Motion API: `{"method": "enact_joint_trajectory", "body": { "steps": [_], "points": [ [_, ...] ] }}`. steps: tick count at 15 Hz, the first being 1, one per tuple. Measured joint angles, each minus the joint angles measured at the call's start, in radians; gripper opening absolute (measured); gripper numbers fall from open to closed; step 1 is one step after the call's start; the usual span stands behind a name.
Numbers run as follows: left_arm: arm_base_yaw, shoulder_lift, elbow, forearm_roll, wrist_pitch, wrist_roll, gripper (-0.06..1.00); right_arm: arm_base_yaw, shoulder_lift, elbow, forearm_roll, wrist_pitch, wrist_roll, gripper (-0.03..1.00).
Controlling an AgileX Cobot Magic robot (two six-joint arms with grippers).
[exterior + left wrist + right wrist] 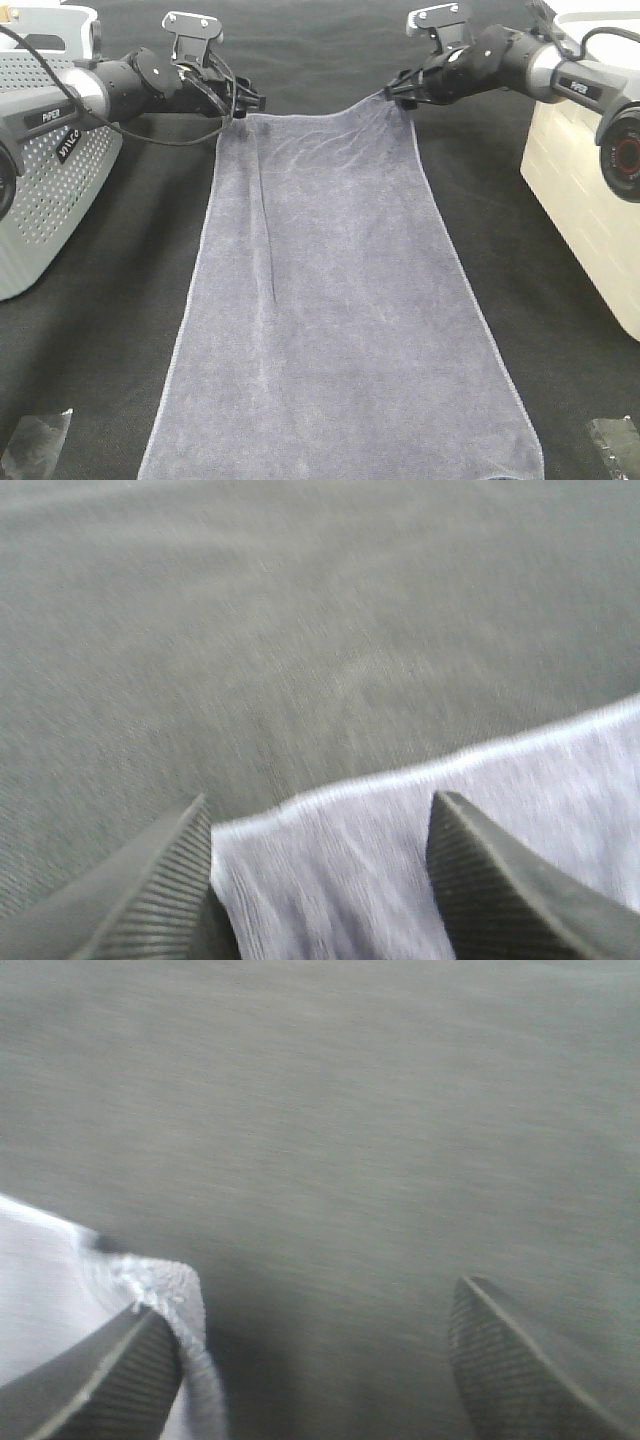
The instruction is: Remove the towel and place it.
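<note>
The long slate-grey towel [340,300] lies spread flat on the black table, running from the front edge to the far side. My left gripper [245,103] is at its far left corner. In the left wrist view [320,805] the jaws stand open, with the towel's hemmed corner [450,860] lying between them. My right gripper [398,95] is at the far right corner, which rises slightly toward it. In the right wrist view [310,1295] the jaws stand wide open, and the towel corner [40,1280] lies against one finger [110,1380].
A grey perforated basket stands at the left and a cream bin at the right. The black table cloth [90,350] surrounds the towel. Small shiny tape pieces sit at the front left [35,440] and the front right [615,440].
</note>
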Motion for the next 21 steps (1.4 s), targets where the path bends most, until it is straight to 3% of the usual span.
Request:
{"method": "enact_joint_trajectory", "body": {
  "steps": [8, 11, 16, 21],
  "points": [
    [0.001, -0.008, 0.000, 0.024, 0.032, 0.000, 0.60, -0.021, 0.000, 0.000, 0.017, -0.042, 0.000, 0.73],
    [0.001, -0.008, 0.000, 0.024, 0.034, 0.000, 0.60, -0.021, 0.000, 0.000, 0.080, 0.043, 0.000, 0.73],
    [0.001, -0.008, 0.000, 0.024, 0.068, 0.000, 0.60, -0.021, -0.036, 0.000, 0.090, 0.243, 0.000, 0.73],
    [0.001, -0.031, 0.000, 0.030, 0.209, 0.000, 0.60, -0.022, -0.090, 0.000, 0.141, 0.433, 0.000, 0.73]
  ]
}}
